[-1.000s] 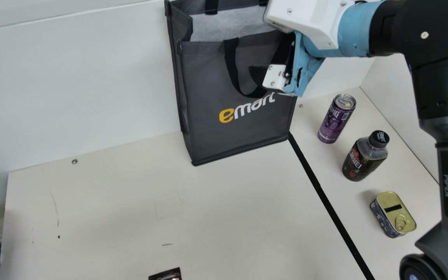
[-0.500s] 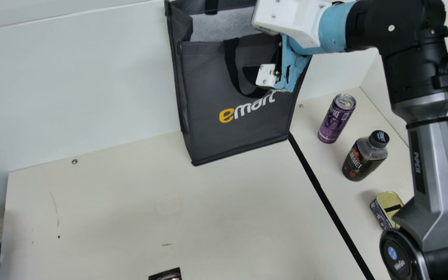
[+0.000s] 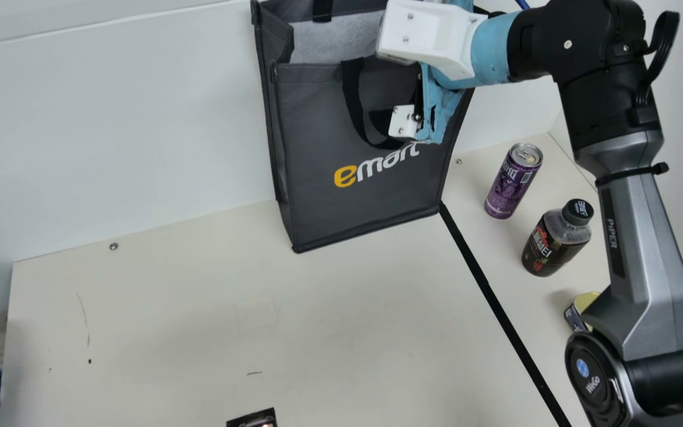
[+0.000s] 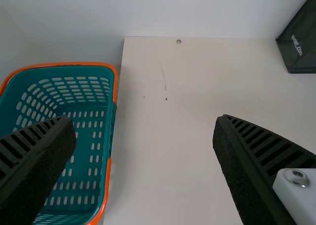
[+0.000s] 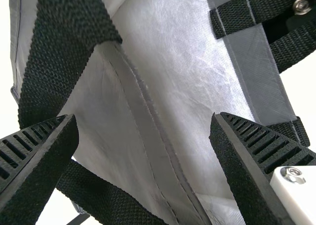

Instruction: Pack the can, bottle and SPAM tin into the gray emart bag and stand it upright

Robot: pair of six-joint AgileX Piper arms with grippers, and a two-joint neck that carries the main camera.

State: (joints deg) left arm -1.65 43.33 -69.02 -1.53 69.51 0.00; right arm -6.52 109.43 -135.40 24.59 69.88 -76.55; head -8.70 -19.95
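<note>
Gray fabric emart bag (image 3: 341, 213) upright, probably light, floppy; take the rim, right gripper (image 5: 144, 118) spread over it. Main view's right: purple metal can (image 3: 508, 184), dark plastic bottle (image 3: 546, 244), likely smooth; gold-lidded SPAM tin (image 3: 581, 305), right arm (image 3: 647, 249) partly blocking. Left gripper (image 4: 144, 120) spread, teal basket (image 4: 64, 64) beyond

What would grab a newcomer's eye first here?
Probably the big gray bag standing at the back, with the open right claw at its top. Next, a purple can and dark bottle stand to its right. At the far left sits a teal basket with an orange rim.
</note>
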